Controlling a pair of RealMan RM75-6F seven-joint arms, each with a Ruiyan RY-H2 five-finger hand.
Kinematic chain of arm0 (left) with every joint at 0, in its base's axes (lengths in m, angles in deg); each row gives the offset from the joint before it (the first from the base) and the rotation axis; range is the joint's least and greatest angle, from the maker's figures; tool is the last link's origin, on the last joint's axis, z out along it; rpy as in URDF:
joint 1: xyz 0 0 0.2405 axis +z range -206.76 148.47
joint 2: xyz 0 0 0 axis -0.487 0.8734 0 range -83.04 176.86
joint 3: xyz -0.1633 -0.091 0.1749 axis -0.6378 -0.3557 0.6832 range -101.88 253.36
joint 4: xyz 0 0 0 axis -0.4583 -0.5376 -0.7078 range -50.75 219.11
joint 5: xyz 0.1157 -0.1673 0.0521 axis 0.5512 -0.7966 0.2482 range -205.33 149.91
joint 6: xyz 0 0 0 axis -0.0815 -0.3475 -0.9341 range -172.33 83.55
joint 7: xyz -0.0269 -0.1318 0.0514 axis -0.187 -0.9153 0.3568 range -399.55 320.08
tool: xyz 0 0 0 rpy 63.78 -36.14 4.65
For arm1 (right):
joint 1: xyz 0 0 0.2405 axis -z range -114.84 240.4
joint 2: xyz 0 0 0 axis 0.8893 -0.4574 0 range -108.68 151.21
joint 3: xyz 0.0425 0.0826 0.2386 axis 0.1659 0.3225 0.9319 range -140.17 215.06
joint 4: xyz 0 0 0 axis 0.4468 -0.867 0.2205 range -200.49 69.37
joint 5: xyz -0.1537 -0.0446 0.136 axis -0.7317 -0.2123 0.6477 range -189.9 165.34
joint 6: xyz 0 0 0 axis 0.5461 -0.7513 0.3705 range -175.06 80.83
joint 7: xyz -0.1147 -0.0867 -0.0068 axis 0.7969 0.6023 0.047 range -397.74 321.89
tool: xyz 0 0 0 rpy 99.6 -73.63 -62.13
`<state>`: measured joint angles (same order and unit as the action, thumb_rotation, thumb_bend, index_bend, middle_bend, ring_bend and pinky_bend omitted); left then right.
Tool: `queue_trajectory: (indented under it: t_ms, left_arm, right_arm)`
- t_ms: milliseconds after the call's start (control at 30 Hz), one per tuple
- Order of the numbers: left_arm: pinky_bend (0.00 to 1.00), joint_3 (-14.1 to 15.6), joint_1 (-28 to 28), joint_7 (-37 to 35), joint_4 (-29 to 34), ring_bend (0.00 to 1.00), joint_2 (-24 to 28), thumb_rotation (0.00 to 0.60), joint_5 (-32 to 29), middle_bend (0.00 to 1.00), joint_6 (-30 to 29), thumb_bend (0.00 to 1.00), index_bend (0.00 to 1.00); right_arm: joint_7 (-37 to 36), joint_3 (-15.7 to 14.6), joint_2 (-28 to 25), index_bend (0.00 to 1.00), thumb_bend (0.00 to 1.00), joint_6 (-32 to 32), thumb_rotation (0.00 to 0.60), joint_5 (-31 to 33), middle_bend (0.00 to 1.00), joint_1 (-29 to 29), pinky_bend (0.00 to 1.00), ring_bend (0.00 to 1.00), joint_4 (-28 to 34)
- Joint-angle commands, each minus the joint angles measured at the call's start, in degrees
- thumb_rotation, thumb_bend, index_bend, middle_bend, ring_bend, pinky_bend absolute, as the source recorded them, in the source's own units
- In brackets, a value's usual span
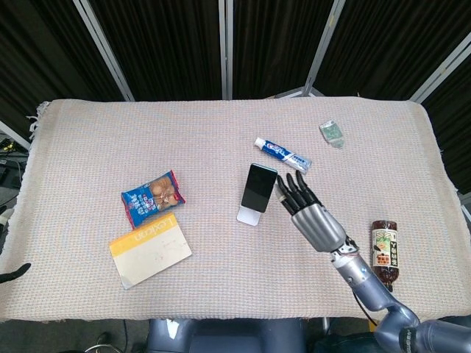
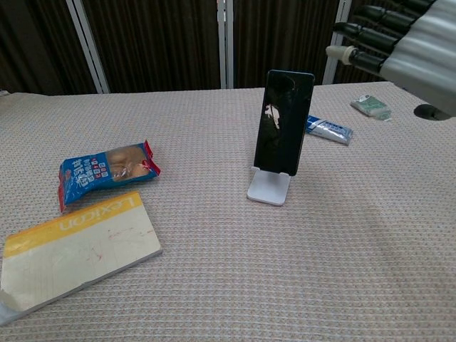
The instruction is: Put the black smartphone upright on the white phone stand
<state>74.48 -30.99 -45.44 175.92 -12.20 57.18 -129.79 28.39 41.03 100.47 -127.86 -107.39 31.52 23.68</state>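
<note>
The black smartphone [image 1: 258,187] [image 2: 283,122] stands upright on the white phone stand [image 1: 248,216] [image 2: 269,189] near the middle of the table, leaning slightly back. My right hand [image 1: 312,214] [image 2: 400,40] is open with its fingers straight, raised to the right of the phone and not touching it. In the chest view the right hand fills the top right corner, partly cut off by the frame. My left hand is seen only at the far left edge of the head view.
A blue snack packet [image 1: 153,196] [image 2: 105,170] and a yellow-spined notebook [image 1: 150,249] [image 2: 77,246] lie to the left. A toothpaste tube [image 1: 282,154] [image 2: 328,130] and a small green packet [image 1: 333,133] [image 2: 370,106] lie behind the phone; a brown bottle [image 1: 384,251] lies at the right.
</note>
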Motion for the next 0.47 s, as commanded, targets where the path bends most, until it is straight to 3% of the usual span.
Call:
queue_trajectory:
  t_ms: [33,167,467]
  left_arm:
    - [0.00,0.0,0.7,0.8,-0.6,0.00,-1.1,0.600,1.9,0.00,-2.5,0.00,0.00]
    - [0.00,0.0,1.1,0.8,-2.0,0.00,-2.4,0.600,3.8,0.00,-4.9,0.00,0.00]
    - [0.00,0.5,1.6,0.3,-2.7,0.00,-3.0,0.600,5.6,0.00,-6.6,0.00,0.00]
  right_arm:
    - [-16.8,-3.3,-3.0,0.00,0.00,-9.5,0.600,3.9,0.00,9.7,0.00,0.00,7.7]
    - [-29.0,-5.9,-4.2,0.00,0.00,-13.0,0.600,5.7,0.00,15.3,0.00,0.00,9.6]
    - [-39.8,-7.6,-3.6,0.00,0.00,-17.8,0.600,7.0,0.00,22.7,0.00,0.00,8.8]
